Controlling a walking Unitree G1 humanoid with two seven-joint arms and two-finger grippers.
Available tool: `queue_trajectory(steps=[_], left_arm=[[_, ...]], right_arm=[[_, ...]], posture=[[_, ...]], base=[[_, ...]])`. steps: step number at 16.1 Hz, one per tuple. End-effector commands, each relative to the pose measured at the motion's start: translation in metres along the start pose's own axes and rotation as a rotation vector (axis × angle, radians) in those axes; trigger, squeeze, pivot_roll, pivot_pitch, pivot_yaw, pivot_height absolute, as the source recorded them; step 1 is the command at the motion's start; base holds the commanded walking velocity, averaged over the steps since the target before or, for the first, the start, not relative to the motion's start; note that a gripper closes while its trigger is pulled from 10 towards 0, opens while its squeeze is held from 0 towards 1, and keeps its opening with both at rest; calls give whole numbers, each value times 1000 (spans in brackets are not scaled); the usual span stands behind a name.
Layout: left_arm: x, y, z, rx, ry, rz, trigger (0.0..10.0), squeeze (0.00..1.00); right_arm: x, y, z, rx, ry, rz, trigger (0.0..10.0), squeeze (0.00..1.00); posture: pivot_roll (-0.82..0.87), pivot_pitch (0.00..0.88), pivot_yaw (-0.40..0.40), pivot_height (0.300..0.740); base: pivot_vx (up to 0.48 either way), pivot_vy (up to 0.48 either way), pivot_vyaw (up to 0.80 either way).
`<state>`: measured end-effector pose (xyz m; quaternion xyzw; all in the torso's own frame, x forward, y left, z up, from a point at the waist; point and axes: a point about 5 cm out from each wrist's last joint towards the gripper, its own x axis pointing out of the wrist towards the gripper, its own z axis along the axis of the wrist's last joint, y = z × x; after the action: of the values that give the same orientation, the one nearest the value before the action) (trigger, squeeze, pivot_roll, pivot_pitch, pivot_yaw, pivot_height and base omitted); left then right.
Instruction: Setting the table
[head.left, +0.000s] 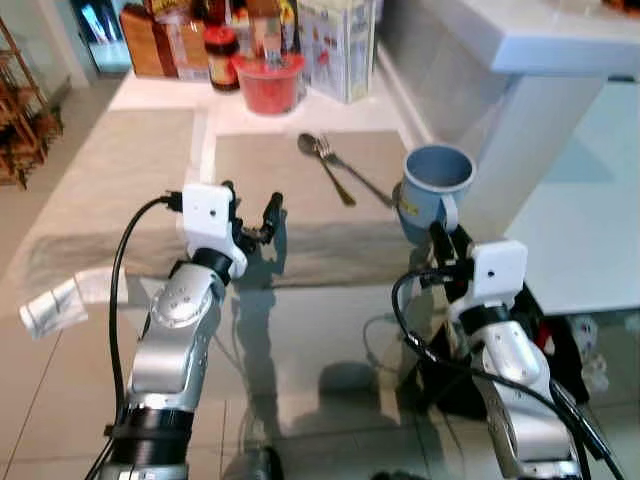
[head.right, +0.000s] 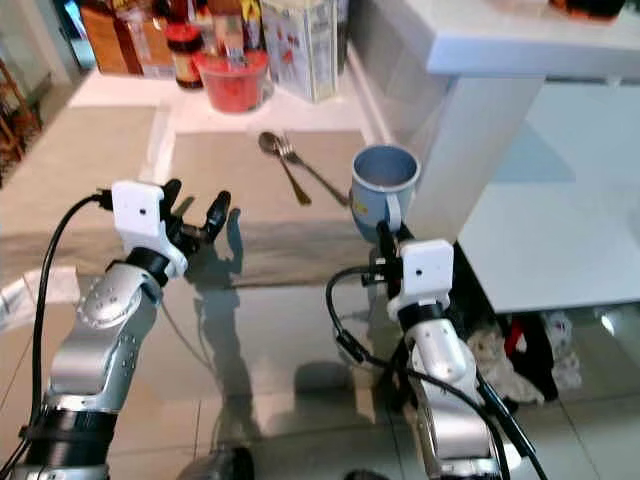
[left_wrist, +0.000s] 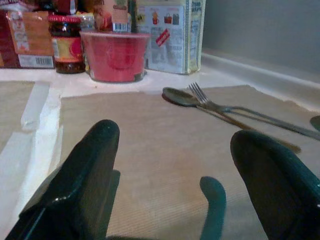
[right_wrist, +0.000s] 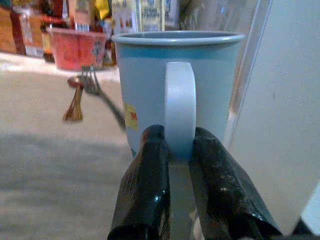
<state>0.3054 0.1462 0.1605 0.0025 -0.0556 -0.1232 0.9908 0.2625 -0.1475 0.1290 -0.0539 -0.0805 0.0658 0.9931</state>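
The right gripper (right_wrist: 172, 150) has its two black fingers clamped on the lower part of the handle of a blue mug (head.left: 435, 190), which stands upright at the right edge of the brown placemat (head.left: 300, 200), close against the white counter post (head.left: 525, 150). Whether the mug's base touches the placemat or hangs just above it, I cannot tell. A spoon (head.left: 325, 165) and a fork (head.left: 355, 172) lie crossed on the placemat just to the left of the mug and a little farther from the robot. Beyond the far edge of the placemat stand a red tub (head.left: 268, 82), a jar (left_wrist: 67, 42) and a carton (head.left: 340, 45).

The left gripper (head.left: 255, 215) hovers over the near left part of the placemat, its fingers apart and holding nothing.

The step in hand looks like the placing of the mug beside the cutlery. If the mug is already down, the next move calls for opening the fingers and drawing the gripper straight back off the handle, so the mug neither tips nor knocks the post.
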Motion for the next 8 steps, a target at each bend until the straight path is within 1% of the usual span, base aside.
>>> queue_trajectory(steps=[1,8], left_arm=[[1,-1,0,-3,3,-1,10000,0],[3,-9,3,3,-2,-23,10000,0]], right_arm=[[-1,-2,-4,8,21,-13,0,0],[1,-3,-8,20,39,-9,0,0]], posture=[[8,20,-9,740],[6,29,-4,740]], base=[[0,0,0],[0,0,0]])
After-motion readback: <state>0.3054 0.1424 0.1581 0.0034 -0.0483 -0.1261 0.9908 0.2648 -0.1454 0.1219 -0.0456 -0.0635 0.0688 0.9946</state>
